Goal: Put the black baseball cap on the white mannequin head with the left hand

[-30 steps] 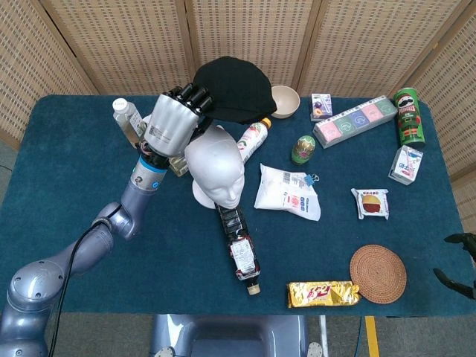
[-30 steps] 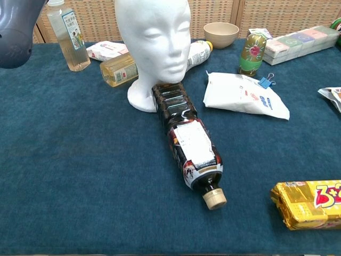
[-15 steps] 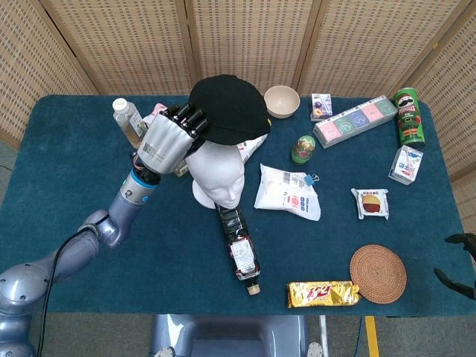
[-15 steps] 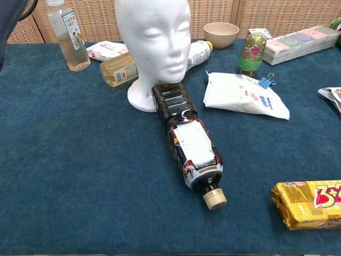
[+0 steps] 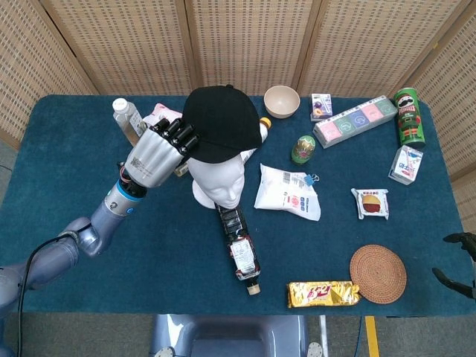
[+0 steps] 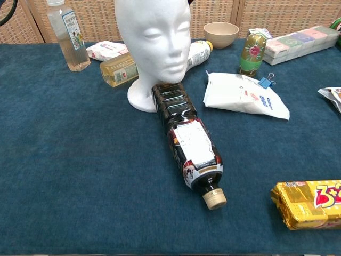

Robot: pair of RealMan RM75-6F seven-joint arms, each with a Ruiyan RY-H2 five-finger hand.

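Black fabric baseball cap (image 5: 222,123) is held above the crown of the white foam mannequin head (image 5: 217,178), not yet on it, while the face below stays exposed. The silver left hand (image 5: 155,152) grips the cap's left edge, its dark fingers (image 5: 181,134) curled against the fabric. The mannequin head stands upright on the blue carpeted table (image 5: 74,193); in the chest view its face (image 6: 160,40) fills the upper centre, the cap lying above the frame. A dark plastic bottle (image 5: 239,249) lies on its side, its base touching the mannequin's base. A white pouch (image 5: 287,192) lies just right of the head. At the far right edge, dark fingertips of the right hand (image 5: 460,262) show, spread apart.
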